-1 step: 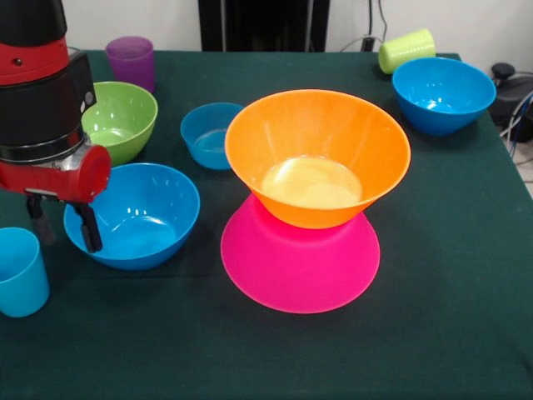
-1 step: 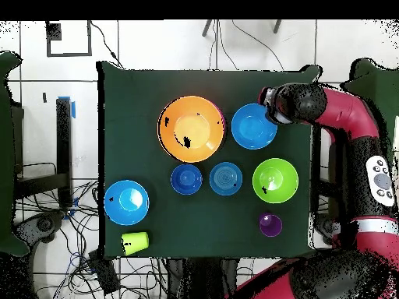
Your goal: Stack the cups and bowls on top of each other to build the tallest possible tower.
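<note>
An orange bowl (image 1: 316, 137) stands upright on an upside-down pink bowl (image 1: 300, 267), making a two-piece tower at mid-table; from above the orange bowl (image 2: 191, 128) covers the pink one. My gripper (image 1: 62, 227) is open at the left, beside a blue bowl (image 1: 137, 217). One finger (image 1: 87, 232) shows in front of that bowl's left rim, the other is outside it, and nothing is held. A light-blue cup (image 1: 18, 271) stands upright just left of the gripper. The arm (image 2: 292, 105) hangs over the blue bowl's (image 2: 253, 125) edge.
Loose on the cloth are a green bowl (image 1: 121, 121), a purple cup (image 1: 131, 60), a small light-blue bowl (image 1: 210, 133), a second blue bowl (image 1: 443, 93) and a yellow-green cup (image 1: 406, 48) on its side. A small dark-blue bowl (image 2: 186, 179) sits beside the light-blue one (image 2: 225, 178).
</note>
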### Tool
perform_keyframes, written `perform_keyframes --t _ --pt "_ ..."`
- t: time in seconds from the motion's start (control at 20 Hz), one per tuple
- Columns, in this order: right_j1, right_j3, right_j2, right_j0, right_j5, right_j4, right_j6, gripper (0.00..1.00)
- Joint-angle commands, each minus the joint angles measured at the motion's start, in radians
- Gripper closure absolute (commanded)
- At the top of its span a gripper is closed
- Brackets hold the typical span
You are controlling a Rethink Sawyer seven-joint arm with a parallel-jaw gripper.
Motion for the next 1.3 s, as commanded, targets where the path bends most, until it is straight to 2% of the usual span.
perform_keyframes --t 0.05,0.65,0.95,1.3 --pt "-0.063 0.053 -0.045 0.067 0.064 -0.078 -0.234 0.0" --pt "-0.053 0.046 -0.04 0.061 0.069 -0.074 -0.259 0.0" --pt "-0.038 0.042 -0.04 0.056 0.05 -0.094 -0.288 0.0" --pt "0.007 0.066 -0.018 0.015 -0.009 -0.098 -0.325 0.0"
